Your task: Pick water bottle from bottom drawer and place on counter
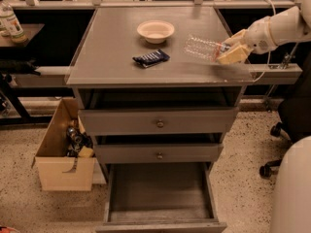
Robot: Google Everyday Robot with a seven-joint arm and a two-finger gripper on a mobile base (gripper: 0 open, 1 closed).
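The water bottle (pixel 201 47), clear and crinkled with a red band near its neck, lies sideways low over the right side of the counter (pixel 112 57). My gripper (pixel 229 49) comes in from the right on a white arm and is opening its yellowish fingers at the bottle's neck end. I cannot tell whether the bottle touches the counter. The bottom drawer (pixel 160 217) stands pulled open below and looks empty.
A white bowl (pixel 155 31) and a dark blue packet (pixel 151 58) lie on the counter left of the bottle. Two upper drawers with round knobs are slightly ajar. A cardboard box (pixel 63 154) stands on the floor at left. An upright bottle (pixel 10 22) stands on the dark side table.
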